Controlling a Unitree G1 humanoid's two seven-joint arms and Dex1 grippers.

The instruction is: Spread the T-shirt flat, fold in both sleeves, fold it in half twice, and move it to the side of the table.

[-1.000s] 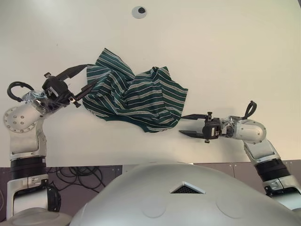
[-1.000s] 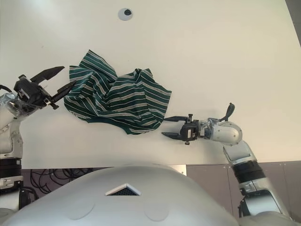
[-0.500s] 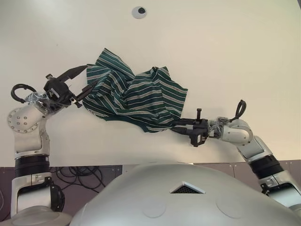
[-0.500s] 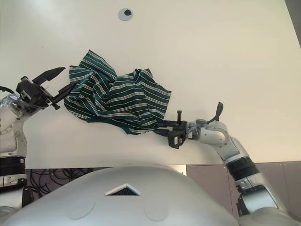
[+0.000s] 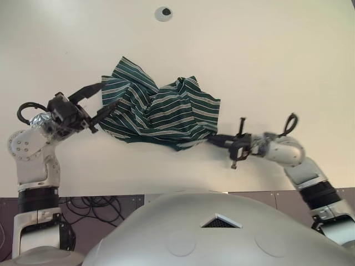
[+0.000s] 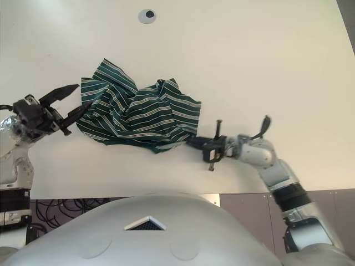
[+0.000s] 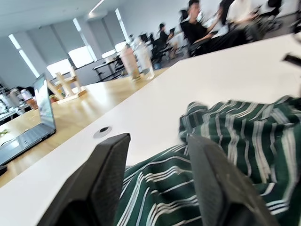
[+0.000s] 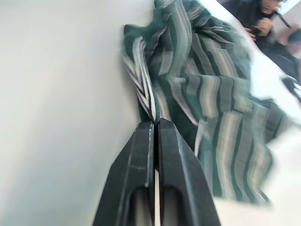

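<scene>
I see the shirt [image 5: 161,113] lying near the middle of the white table [image 5: 266,66], bunched in a crumpled heap. It is dark green with thin white stripes, heavily wrinkled, with one corner peaking toward the far side and folds running across it. I cannot pick out the sleeves or collar in the heap. My right gripper [image 8: 153,123] sits low at the shirt's near right corner, jaws pressed together on a pinch of striped hem. My left gripper [image 5: 105,97] is at the shirt's left edge with jaws spread apart, the cloth lying between and just beyond the fingertips. A round cap [image 5: 163,13] sits in the table far beyond the shirt.
</scene>
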